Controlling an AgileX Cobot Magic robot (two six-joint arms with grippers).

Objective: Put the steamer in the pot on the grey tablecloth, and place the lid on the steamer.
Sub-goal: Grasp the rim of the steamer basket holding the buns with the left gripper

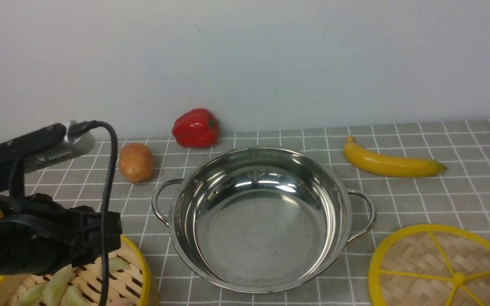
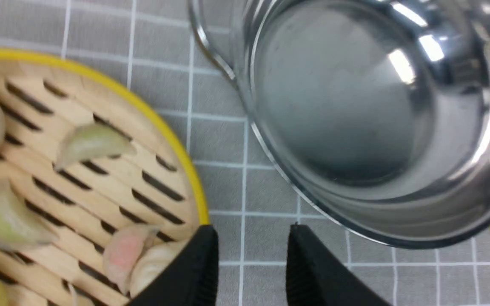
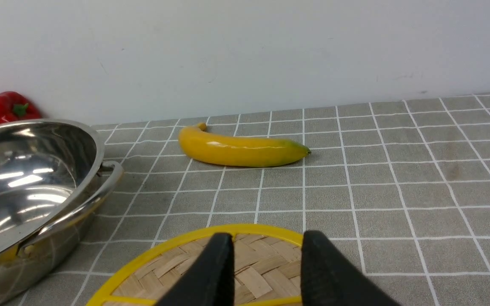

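In front, the shiny stainless-steel pot (image 1: 262,229) sits on the grey gridded tablecloth (image 1: 419,191), with the yellow-rimmed bamboo steamer (image 1: 147,274) at its 8 o'clock and the flat woven lid (image 1: 419,259) at 4 o'clock. Left wrist: the left jaws are apart beside the steamer's rim. Right wrist: the right jaws are apart over the lid.

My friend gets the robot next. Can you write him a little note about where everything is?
The left gripper is open at the steamer rim, holding nothing. The right gripper is open near the lid, holding nothing.
The steamer, empty pot and lid sit apart on the grey tablecloth.
Nothing placed yet. To do: steamer into pot, lid on steamer.
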